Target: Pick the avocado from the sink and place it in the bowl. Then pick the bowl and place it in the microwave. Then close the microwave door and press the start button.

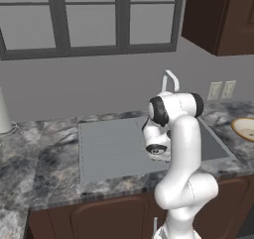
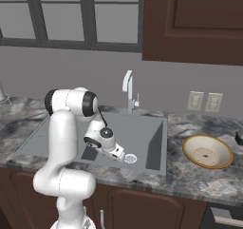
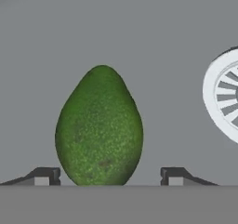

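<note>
Left base view: one grey rectangular sink (image 1: 114,149) with a ribbed drainboard, set in a marbled counter (image 1: 30,168); the white arm bent down over it.
Right base view: one shallow tan bowl (image 2: 207,151) sat on the counter right of the sink, one curved silver faucet (image 2: 127,90), one round white drain (image 2: 130,158).
Hand view: one pebbly pear-shaped avocado (image 3: 99,128) lay on the sink floor between the fingertips (image 3: 42,176); gripper (image 3: 109,177) jaws were spread apart, gaps either side.

No legible text (anywhere)

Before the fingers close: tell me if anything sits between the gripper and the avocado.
Nothing visible does. In the hand view the avocado lies directly between the open gripper fingertips on the bare sink floor; the drain sits off to one side.
</note>
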Robot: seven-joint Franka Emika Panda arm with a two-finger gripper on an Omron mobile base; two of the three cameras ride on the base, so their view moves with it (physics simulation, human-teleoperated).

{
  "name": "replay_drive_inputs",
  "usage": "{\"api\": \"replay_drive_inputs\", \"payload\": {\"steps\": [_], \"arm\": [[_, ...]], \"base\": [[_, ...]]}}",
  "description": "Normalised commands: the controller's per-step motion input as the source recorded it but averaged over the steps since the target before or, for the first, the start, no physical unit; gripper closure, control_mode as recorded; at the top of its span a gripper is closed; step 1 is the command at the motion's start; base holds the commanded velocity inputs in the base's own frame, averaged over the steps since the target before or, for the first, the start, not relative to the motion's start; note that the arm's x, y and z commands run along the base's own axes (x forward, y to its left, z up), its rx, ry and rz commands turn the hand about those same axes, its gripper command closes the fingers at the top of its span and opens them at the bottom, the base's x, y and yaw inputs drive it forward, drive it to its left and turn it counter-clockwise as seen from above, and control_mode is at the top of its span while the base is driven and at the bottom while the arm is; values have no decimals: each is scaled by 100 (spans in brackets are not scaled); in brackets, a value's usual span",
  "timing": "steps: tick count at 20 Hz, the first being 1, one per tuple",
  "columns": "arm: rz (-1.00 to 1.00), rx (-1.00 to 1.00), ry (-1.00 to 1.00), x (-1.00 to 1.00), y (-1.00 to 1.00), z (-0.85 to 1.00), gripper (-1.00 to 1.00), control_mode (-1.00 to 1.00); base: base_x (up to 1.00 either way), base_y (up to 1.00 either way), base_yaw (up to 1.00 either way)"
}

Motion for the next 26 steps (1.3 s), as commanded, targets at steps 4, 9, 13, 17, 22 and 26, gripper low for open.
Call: {"api": "replay_drive_inputs", "payload": {"steps": [4, 9, 13, 17, 22, 26], "arm": [[-1, 3, 2, 81, 0, 0, -100, -100], [-2, 5, 2, 80, 0, 5, -100, -100], [-1, 9, 1, 76, 0, 34, -100, -100], [0, 7, 4, 76, 4, 31, -100, -100], [0, 0, 15, 75, 3, -16, 100, -100], [0, 1, 10, 14, 0, -7, 100, -100]], "base": [[0, 0, 0], [0, 0, 0], [0, 0, 0], [0, 0, 0], [0, 0, 0], [0, 0, 0]]}}
